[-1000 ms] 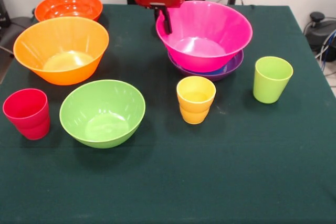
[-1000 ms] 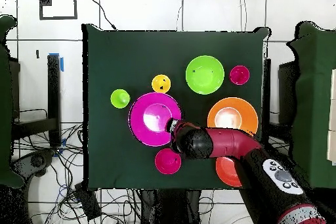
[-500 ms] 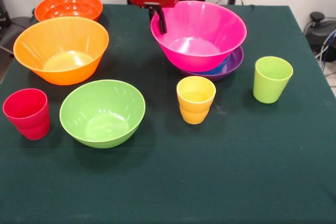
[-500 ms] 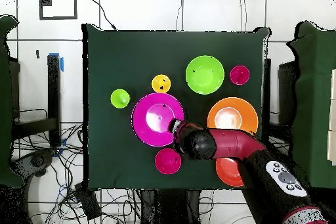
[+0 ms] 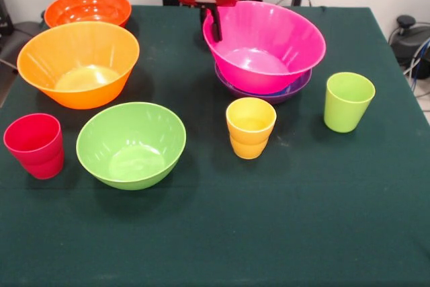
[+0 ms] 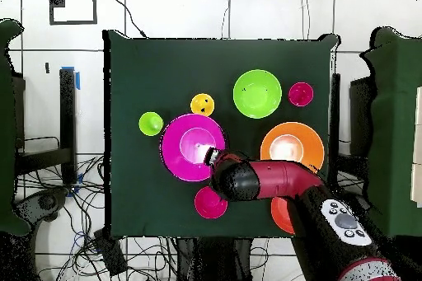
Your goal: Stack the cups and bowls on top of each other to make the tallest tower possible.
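The large pink bowl (image 5: pixel 265 45) is gripped by its rim in the gripper (image 5: pixel 216 26), one finger inside the wall. It is held tilted over the purple bowl (image 5: pixel 295 87) just below, presumably so it can be seated on the tower.

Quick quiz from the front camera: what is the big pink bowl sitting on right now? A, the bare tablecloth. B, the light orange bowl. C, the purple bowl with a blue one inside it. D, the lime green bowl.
C: the pink bowl rests tilted in the purple bowl, with a sliver of the blue bowl showing between them.
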`<state>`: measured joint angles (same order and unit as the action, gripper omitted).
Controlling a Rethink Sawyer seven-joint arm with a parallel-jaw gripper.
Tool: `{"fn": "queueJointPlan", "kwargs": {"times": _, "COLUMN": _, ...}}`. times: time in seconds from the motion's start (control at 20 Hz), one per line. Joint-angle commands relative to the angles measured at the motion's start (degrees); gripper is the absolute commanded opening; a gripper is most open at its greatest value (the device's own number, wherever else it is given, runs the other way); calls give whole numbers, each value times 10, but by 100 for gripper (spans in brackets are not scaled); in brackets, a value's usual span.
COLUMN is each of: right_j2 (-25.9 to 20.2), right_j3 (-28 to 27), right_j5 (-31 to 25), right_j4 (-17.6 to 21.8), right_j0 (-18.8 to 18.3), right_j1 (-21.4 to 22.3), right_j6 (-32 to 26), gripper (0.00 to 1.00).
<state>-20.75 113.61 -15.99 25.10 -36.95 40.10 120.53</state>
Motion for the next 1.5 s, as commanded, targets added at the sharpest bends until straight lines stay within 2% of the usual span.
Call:
{"fn": "queueJointPlan", "kwargs": {"times": 0.05, "right_j2": 26, "right_j3": 33, "right_j5": 68, "right_j4": 36, "right_j0": 46, "right_j1": -49, "right_j6": 51, "gripper": 0}}
{"fn": "queueJointPlan", "kwargs": {"times": 0.3, "right_j2": 40, "right_j3": 42, "right_j5": 95, "right_j4": 32, "right_j0": 53, "right_j1": -57, "right_j6": 53, "gripper": 0}}
{"fn": "queueJointPlan", "kwargs": {"times": 0.95, "right_j2": 57, "right_j3": 63, "right_j5": 118, "right_j4": 28, "right_j0": 51, "right_j1": -62, "right_j6": 44, "gripper": 0}}
{"fn": "queueJointPlan", "kwargs": {"times": 1.5, "right_j2": 63, "right_j3": 58, "right_j5": 120, "right_j4": 19, "right_j0": 60, "right_j1": -65, "right_j6": 45, "gripper": 0}}
